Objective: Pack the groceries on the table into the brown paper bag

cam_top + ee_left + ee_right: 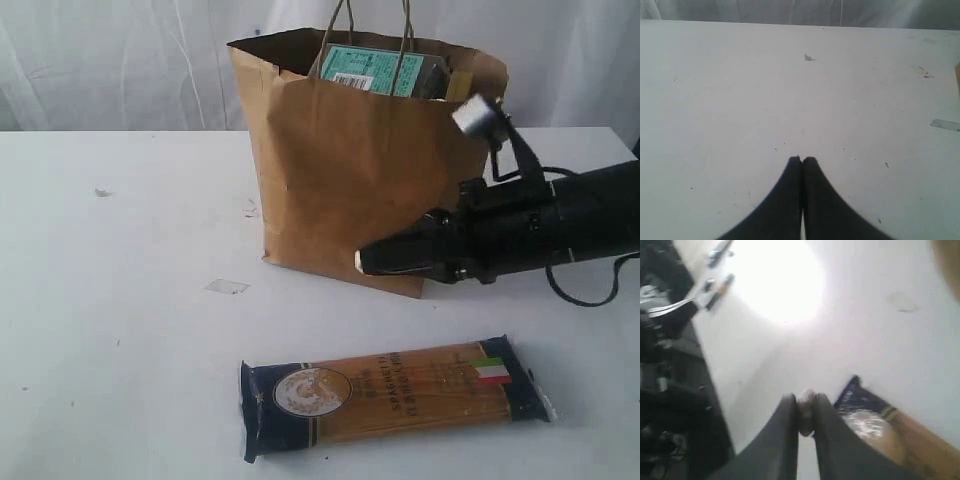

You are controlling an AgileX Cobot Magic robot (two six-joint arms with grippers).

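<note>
Navy-ended spaghetti pack [392,397] lies flat, seemingly sealed, before the paper bag [340,170].

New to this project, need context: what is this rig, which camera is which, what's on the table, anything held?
It is a two-armed robot packing groceries. The wide picture comes from a camera off the arms: a brown paper bag with a teal carton inside stands on the white table; a spaghetti pack lies in front. The other two pictures come from wrist cameras. The left pincer is shut over the table, holding nothing. The right pincer hangs before the bag, jaws close together; too blurred to tell a grip.
</note>
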